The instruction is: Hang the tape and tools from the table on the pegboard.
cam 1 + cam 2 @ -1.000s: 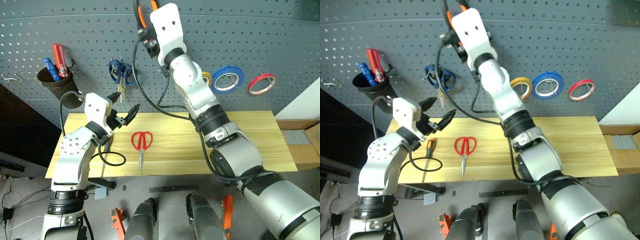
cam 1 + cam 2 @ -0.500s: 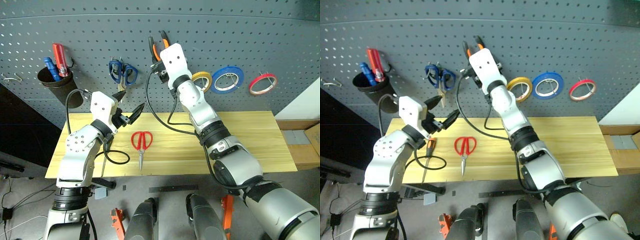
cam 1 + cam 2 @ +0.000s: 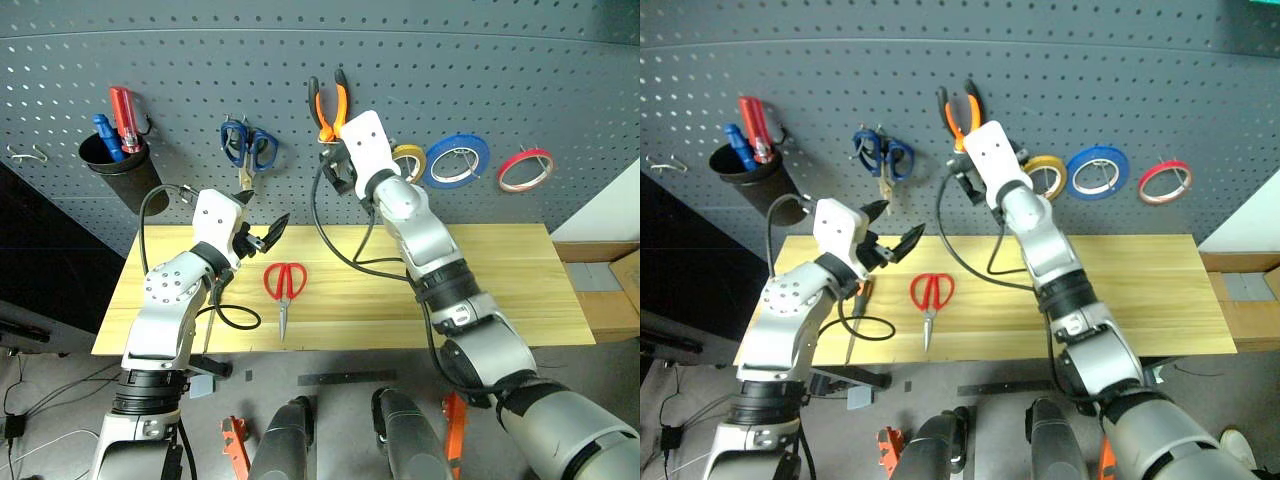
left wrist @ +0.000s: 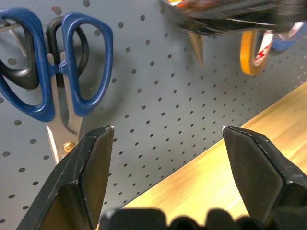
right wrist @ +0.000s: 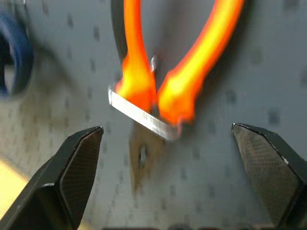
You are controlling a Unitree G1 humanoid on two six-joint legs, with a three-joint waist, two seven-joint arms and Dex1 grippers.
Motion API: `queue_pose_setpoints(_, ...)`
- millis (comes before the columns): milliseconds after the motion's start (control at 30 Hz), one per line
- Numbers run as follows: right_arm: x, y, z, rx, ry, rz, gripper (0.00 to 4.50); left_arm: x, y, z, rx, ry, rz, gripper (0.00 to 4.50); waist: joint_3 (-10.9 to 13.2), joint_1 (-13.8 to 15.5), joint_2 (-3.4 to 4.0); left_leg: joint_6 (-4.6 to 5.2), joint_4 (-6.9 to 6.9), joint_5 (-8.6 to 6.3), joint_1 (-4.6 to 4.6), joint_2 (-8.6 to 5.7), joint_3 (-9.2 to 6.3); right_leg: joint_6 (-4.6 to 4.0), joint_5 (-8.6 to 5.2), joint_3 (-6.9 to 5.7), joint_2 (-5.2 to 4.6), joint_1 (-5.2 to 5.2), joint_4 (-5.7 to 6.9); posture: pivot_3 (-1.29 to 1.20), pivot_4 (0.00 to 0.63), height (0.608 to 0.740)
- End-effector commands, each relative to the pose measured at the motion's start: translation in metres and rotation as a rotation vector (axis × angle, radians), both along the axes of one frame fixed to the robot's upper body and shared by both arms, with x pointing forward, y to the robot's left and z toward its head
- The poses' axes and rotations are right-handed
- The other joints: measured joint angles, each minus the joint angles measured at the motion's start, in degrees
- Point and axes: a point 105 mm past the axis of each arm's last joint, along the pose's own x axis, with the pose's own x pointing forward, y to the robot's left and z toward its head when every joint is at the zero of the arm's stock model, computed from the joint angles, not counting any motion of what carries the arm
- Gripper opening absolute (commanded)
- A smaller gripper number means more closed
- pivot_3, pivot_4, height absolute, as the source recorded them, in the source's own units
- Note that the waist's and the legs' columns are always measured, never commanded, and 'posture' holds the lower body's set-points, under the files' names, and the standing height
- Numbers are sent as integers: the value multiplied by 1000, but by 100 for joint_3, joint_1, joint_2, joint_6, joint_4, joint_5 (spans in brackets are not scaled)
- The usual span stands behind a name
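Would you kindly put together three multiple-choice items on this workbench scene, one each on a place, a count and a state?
1. Where are the orange-and-black-handled pointed pliers?
A. hanging on the dark grey pegboard
B. lying on the light yellow wooden table
C. inside the black cup

2. How many rolls of tape hang on the pegboard?
A. one
B. three
C. five

3. How do the right gripper fingers stand?
A. shut on the pliers
B. shut on nothing
C. open

Answers: 1 A, they hang from a hook above the right gripper; 2 B, yellow, blue and red rings; 3 C, the fingers stand wide apart, clear of the pliers.
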Motion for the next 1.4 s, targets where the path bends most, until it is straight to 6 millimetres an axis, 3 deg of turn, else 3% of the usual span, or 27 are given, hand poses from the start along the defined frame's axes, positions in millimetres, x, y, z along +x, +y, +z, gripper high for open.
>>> queue_pose_setpoints(33, -28, 8, 4, -33, 67, 116, 4464, -3, 0, 0, -10, 15, 32, 3875, 0, -18, 0, 0, -3, -1, 0, 0, 2, 0, 0, 1, 0, -1, -3, -57, 230, 740)
queue_pose_setpoints(67, -36, 8, 2, -26, 106, 153, 4464, -4, 1, -6, -12, 51, 40, 3875, 0, -31, 0, 0, -5, -1, -1, 1, 4, 0, 0, 3, 0, -3, -5, -60, 232, 740)
queue_pose_setpoints(167, -72, 7, -5, 21, 277, 339, 4464, -12, 6, -53, 2, 293, 119, 3875, 0, -47, 0, 1, -5, -3, -2, 6, 5, 0, -1, 2, 1, -3, -8, -62, 236, 740)
queue_pose_setpoints(333, -112, -2, -25, -18, 463, 466, 4464, -37, 22, -123, 8, 669, 303, 3875, 0, -45, -1, 2, 1, -4, -1, 11, -5, 3, -2, -8, 8, 4, -5, -73, 247, 740)
queue_pose_setpoints(467, -130, -5, -42, -85, 527, 496, 4464, -43, 25, -142, -13, 774, 380, 3875, 0, -25, -2, 1, 9, -3, -1, 13, -5, 3, -3, -11, 9, 7, -8, -77, 250, 740)
queue_pose_setpoints(567, -140, -1, -51, -106, 553, 521, 4464, -43, 17, -157, 26, 841, 395, 3875, -1, -22, -3, 1, 11, -2, 0, 16, -2, 4, -3, -11, 9, 9, -9, -84, 250, 740)
queue_pose_setpoints(833, -139, 1, -55, -107, 554, 510, 4464, -21, 0, -170, 109, 854, 415, 3875, -4, 3, -6, 0, 10, -2, 0, 17, 2, 3, -2, -8, 9, 8, -10, -95, 243, 740)
queue_pose_setpoints(1100, -135, -5, -56, -117, 551, 486, 4464, -6, -7, -179, 40, 884, 472, 3875, -25, 6, -13, -1, 9, -3, 0, 15, 6, 3, -2, -7, 4, 10, -14, -120, 242, 740)
queue_pose_setpoints(1200, -135, -7, -55, -118, 551, 477, 4500, -5, -7, -179, 29, 872, 466, 3262, -40, -8, -15, -1, 10, -3, 2, 16, 5, 3, -2, -7, 4, 11, -13, -126, 241, 740)
queue_pose_setpoints(1400, -131, -13, -55, -114, 550, 449, 4500, -5, -3, -169, -55, 800, 457, 1136, -42, -38, -15, -1, 10, -3, 3, 16, 6, 3, -2, -6, 4, 13, -14, -126, 235, 740)
